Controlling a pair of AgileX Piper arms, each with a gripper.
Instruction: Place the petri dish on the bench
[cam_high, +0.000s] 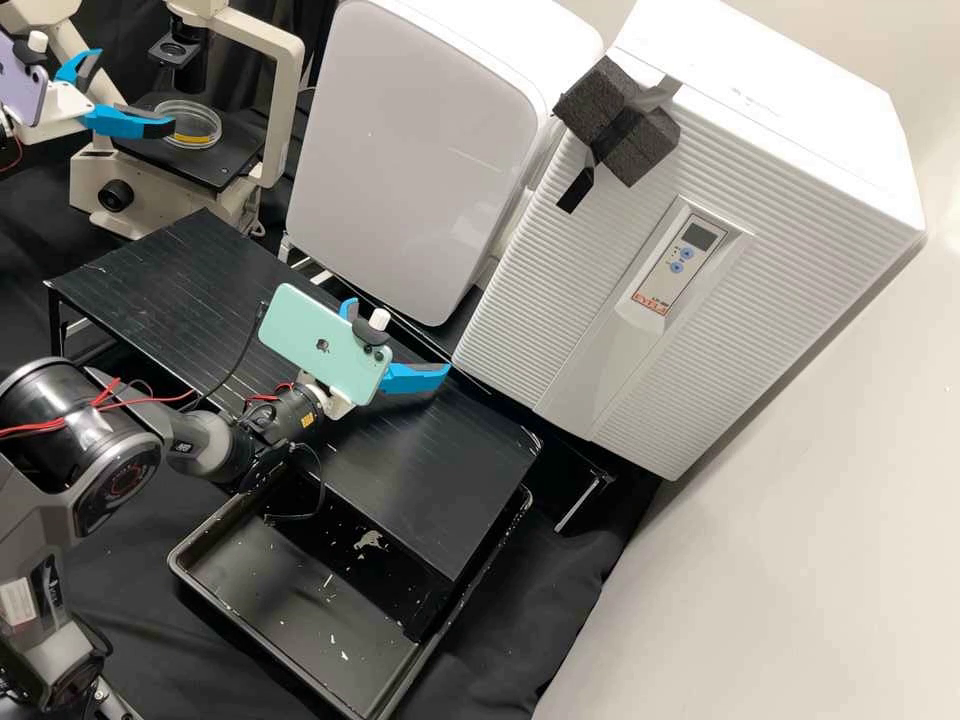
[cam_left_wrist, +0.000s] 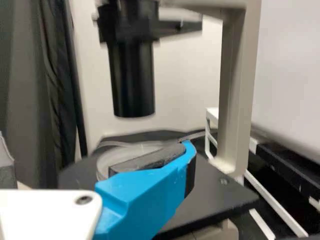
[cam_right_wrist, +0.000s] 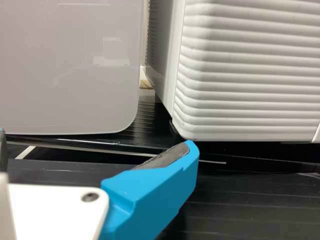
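Observation:
My left gripper (cam_high: 136, 92) is open beside the microscope at the upper left of the high view. One finger's dark tip overlaps the edge of the clear petri dish (cam_high: 200, 127), which lies on the black stage; contact is unclear. In the left wrist view, that gripper (cam_left_wrist: 97, 157) has a blue finger in front of the dish (cam_left_wrist: 122, 152), hiding part of it. Over the black slatted bench (cam_high: 400, 450), my right gripper (cam_high: 400, 334) stands open and holds nothing. The right wrist view shows this gripper (cam_right_wrist: 97, 142) facing the white units, with the bench (cam_right_wrist: 255, 200) below.
The microscope's dark objective tube (cam_left_wrist: 132, 80) hangs above the stage, and its pale upright (cam_left_wrist: 235, 90) rises alongside. Two white cabinets (cam_high: 420, 150) (cam_high: 620, 330) border the bench's far side. A black tray (cam_high: 300, 610) with pale scraps sits at the near side, partly beneath the bench.

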